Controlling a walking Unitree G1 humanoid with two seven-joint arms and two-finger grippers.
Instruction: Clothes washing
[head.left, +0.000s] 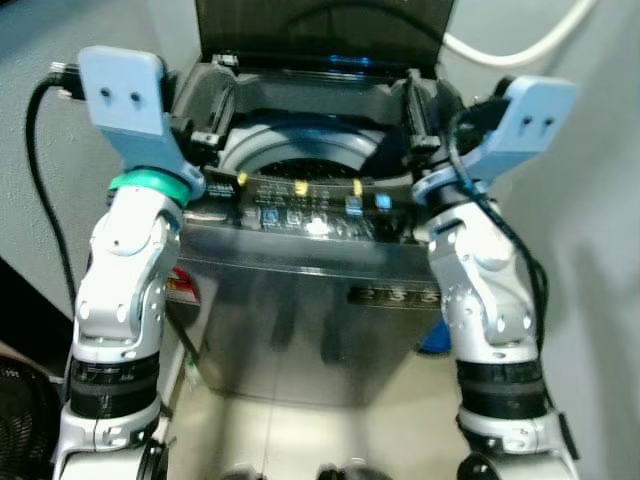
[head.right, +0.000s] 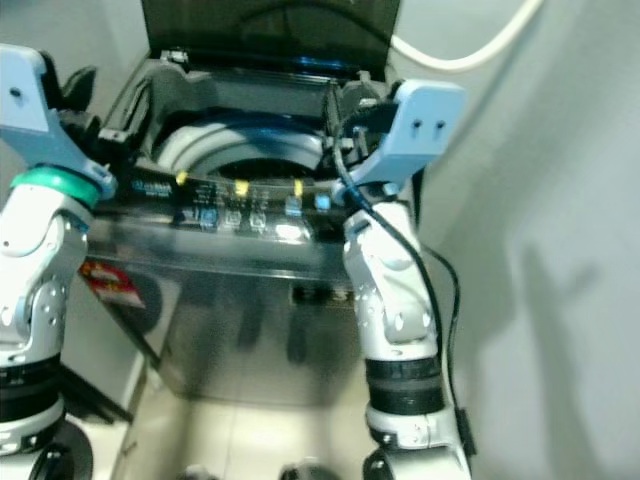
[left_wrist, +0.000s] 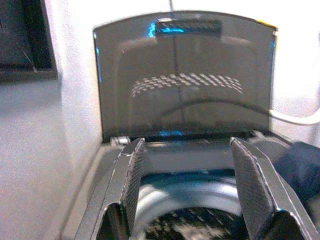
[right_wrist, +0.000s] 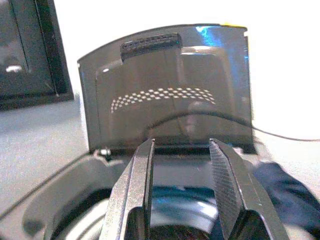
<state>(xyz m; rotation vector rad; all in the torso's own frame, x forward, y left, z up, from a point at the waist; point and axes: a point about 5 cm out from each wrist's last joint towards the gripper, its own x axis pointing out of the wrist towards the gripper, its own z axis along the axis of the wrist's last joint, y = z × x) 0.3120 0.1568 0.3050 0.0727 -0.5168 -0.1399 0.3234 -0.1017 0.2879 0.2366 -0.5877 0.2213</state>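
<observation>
Two grippers, left (left_wrist: 187, 187) and right (right_wrist: 182, 187), fingers apart and empty, held over the washing machine (head.left: 310, 270) at its left and right top edges, lid (left_wrist: 185, 75) raised upright above the drum (head.left: 300, 160)

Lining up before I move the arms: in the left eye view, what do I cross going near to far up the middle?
Tiled floor → washing machine front panel → control strip with yellow and blue buttons → drum opening → raised lid.

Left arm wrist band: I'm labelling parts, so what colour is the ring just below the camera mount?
Green ring, clearest in the left eye view.
</observation>
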